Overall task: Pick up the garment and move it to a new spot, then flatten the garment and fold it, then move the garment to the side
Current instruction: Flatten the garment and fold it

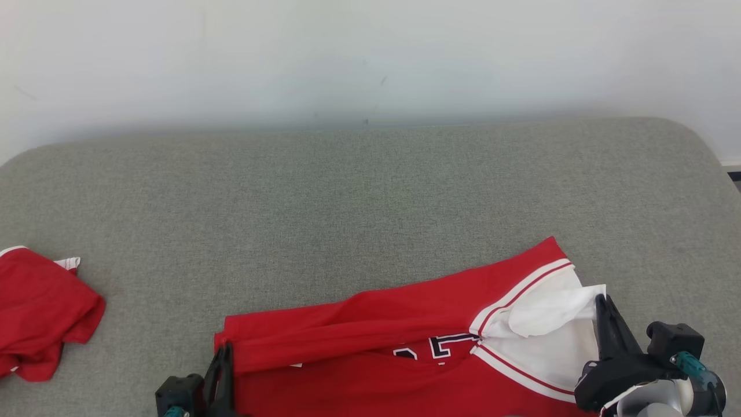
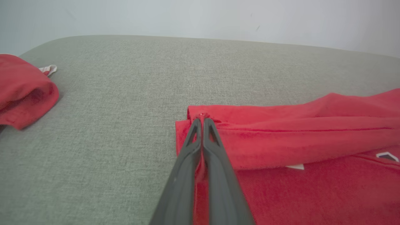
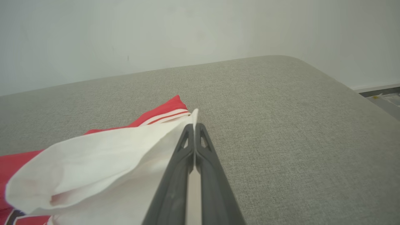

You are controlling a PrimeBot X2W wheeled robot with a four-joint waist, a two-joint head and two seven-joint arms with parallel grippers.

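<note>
Left gripper [image 2: 201,118] is clamped shut on a corner of the soft red jersey with white striped trim [image 1: 376,324], and the right gripper [image 3: 194,125] is pinched tight on its floppy white panel [image 3: 109,162]. The jersey is laid along the near edge of the grey woven cushion [image 1: 370,191], partly folded over. Only thin, limp cloth is held, so a corner could be slipped out, or the fold skewed, if one side gets pulled harder.
</note>
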